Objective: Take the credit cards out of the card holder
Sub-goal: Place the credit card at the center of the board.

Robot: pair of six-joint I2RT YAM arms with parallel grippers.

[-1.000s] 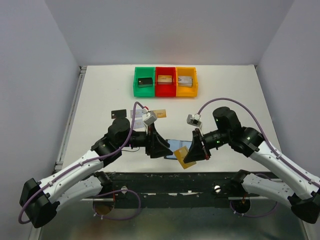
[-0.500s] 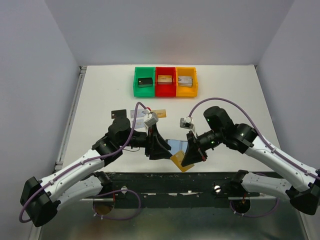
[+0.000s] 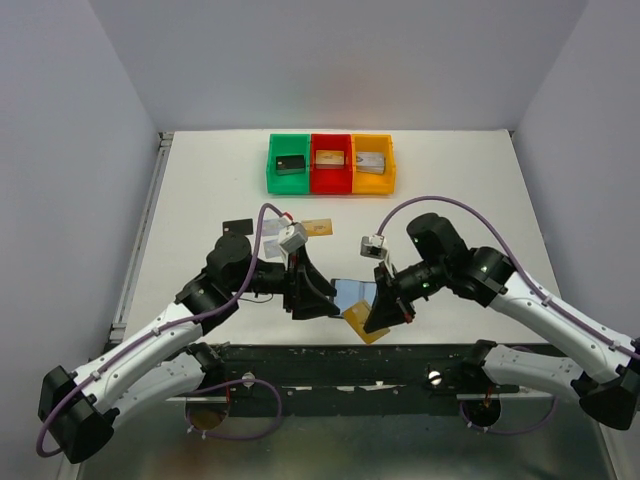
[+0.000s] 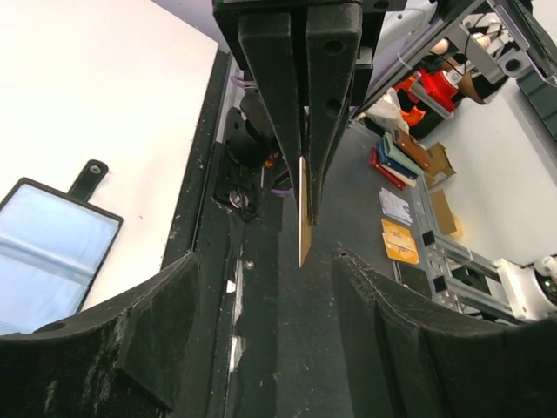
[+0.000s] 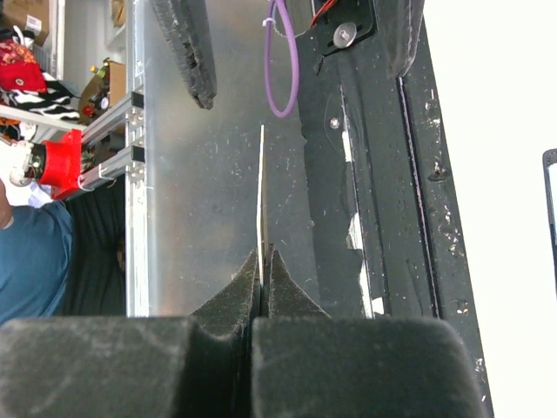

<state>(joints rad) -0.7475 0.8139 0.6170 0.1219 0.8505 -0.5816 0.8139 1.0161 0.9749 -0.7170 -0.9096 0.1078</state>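
wallet on table between left gripper and right gripper; card in right one; cards behind, bins farthest.

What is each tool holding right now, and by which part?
Right tool pinches a gold card by one edge, the rest sticking out. Left tool is open, holding nothing.

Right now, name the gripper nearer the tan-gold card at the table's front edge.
Right: the right gripper is shut on the tan-gold card; the left gripper stands open, apart, across the card holder.
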